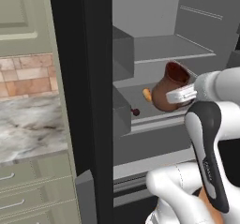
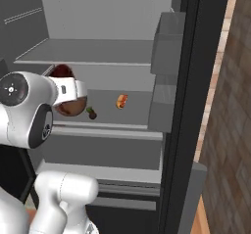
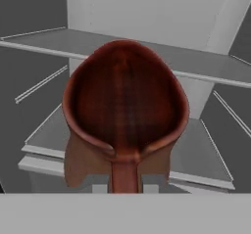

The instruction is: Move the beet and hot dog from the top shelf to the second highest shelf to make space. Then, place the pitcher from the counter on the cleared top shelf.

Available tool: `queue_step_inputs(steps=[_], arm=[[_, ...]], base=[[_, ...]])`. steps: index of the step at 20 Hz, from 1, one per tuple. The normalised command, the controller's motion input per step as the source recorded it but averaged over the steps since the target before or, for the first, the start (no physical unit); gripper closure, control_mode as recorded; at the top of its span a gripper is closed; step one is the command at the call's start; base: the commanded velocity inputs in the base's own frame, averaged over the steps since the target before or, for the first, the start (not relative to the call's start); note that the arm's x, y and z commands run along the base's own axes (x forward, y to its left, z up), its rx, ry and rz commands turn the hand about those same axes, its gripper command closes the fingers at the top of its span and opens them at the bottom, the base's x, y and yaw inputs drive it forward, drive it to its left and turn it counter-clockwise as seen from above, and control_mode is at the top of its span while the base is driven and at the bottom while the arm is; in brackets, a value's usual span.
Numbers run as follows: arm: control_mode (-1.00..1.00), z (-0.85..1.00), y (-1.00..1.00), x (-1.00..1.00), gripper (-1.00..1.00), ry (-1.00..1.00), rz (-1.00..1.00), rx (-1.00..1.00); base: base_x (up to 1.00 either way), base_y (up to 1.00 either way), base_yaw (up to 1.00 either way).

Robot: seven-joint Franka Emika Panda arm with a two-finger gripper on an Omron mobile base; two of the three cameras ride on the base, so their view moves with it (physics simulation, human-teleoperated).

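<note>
My gripper [image 1: 182, 95] is shut on the reddish-brown pitcher [image 1: 168, 89], gripping it at its thin handle [image 3: 124, 175]. The pitcher hangs tilted inside the open fridge, below the top shelf [image 1: 171, 49] and over the front right of the second highest shelf [image 1: 154, 120]. In the hand view its wide mouth [image 3: 125, 105] faces me. The hot dog [image 1: 147, 94] lies on the second highest shelf just left of the pitcher, and the beet [image 1: 136, 111] sits nearer the front lip. From the right, the hot dog [image 2: 121, 101] and beet [image 2: 91, 113] lie right of the pitcher [image 2: 68, 106]. The top shelf [image 2: 83, 52] is bare.
Grey door bins [image 1: 123, 49] jut in at the fridge's left side, seen also as bins [image 2: 166, 47] from the right. A black fridge wall [image 1: 79, 78] separates the marbled counter [image 1: 28, 124] and its sage drawers [image 1: 28, 190] from the fridge's inside. A brick wall [image 2: 230, 105] stands on the right.
</note>
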Motion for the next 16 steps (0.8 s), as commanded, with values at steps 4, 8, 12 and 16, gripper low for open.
queue_step_inputs(steps=[4,8,12,16], arm=[[-1.0,0.5,0.0,0.15,1.0,-0.1,0.0,0.0],[-1.0,0.73,-0.03,0.28,1.0,-0.09,0.0,0.02],[-1.0,0.76,-0.01,0.35,1.0,-0.02,0.0,0.04],[-1.0,0.54,0.0,0.44,1.0,0.0,0.0,0.03]], base=[[0.0,0.0,0.0],[0.0,0.0,0.0],[0.0,0.0,0.0],[0.0,0.0,0.0]])
